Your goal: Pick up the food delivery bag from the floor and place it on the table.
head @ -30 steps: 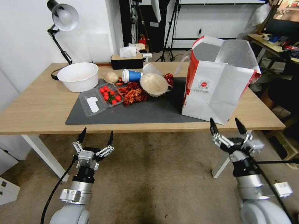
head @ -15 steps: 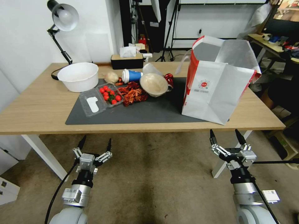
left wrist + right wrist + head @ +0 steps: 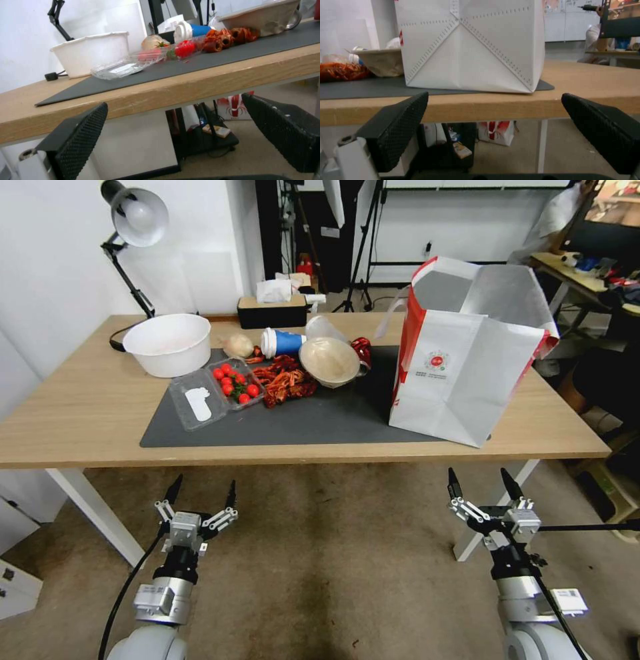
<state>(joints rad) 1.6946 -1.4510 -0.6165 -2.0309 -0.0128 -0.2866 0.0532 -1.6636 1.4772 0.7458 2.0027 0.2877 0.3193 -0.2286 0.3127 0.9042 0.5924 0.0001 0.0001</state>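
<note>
Left gripper [image 3: 203, 493] and right gripper [image 3: 484, 485] roughly level, fingers apart, below the table [image 3: 80, 407] edge

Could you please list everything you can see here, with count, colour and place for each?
food delivery bag: one, white with red sides, upright on the table's right part, partly on the mat
table: one, light wood
mat: one, dark grey, table centre
bowl: one, white, left of the mat
clear tray of cherry tomatoes: one, red fruit, on the mat
crayfish: a red heap, mid-mat
blue cup: one, lying on its side
desk lamp: one, black, back left
floor: brownish-grey
left gripper: open, below the table edge
right gripper: open, below the bag
</note>
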